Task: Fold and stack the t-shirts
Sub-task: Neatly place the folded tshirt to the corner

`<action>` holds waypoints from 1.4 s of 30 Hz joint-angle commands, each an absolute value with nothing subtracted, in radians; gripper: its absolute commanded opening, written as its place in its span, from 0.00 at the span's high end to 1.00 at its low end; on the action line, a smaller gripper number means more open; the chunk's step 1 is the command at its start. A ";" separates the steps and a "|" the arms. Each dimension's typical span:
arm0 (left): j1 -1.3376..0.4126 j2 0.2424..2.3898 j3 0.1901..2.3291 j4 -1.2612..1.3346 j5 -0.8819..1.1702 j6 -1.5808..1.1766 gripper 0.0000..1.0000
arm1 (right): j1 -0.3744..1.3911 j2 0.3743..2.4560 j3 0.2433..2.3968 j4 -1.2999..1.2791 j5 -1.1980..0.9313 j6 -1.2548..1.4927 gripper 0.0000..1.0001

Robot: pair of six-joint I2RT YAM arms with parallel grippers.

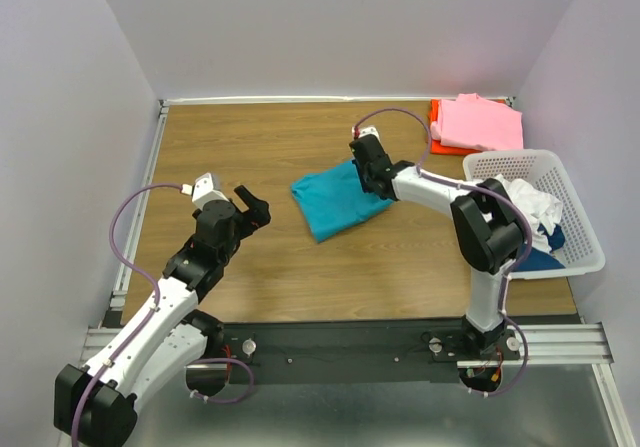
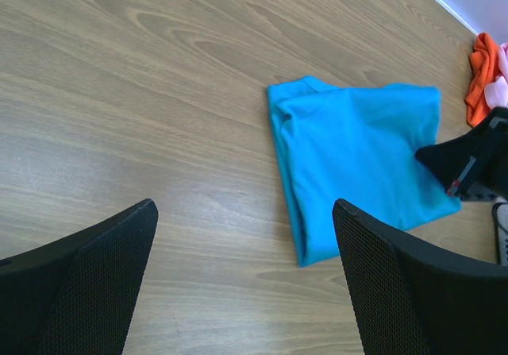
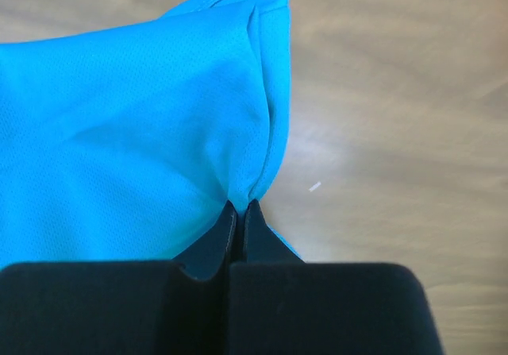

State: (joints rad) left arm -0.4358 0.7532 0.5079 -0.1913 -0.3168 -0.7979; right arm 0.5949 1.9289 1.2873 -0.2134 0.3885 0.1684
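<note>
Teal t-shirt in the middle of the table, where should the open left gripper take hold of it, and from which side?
Probably the folded edge of the teal t-shirt that faces the left gripper, approached low from the left. The layers stack up there, and the right gripper is shut on the opposite edge, so the two grips would not crowd each other.

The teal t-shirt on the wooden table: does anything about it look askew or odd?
The folded teal cloth t-shirt lies askew, its edges slanted against the edges of the wooden table. The right gripper pinches one edge, puckering the cloth there.
</note>
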 commanded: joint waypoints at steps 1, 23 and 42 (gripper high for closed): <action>-0.433 0.755 0.515 -0.213 -0.380 -0.815 0.02 | 0.571 1.986 1.400 -0.222 0.581 -0.088 0.99; -0.422 0.798 0.572 -0.245 -0.552 -0.856 0.02 | 0.308 2.316 2.031 -0.222 0.864 -0.414 0.99; -0.413 0.802 0.661 -0.348 -0.658 -0.920 0.02 | 0.186 2.332 2.304 -0.216 0.755 -0.506 0.99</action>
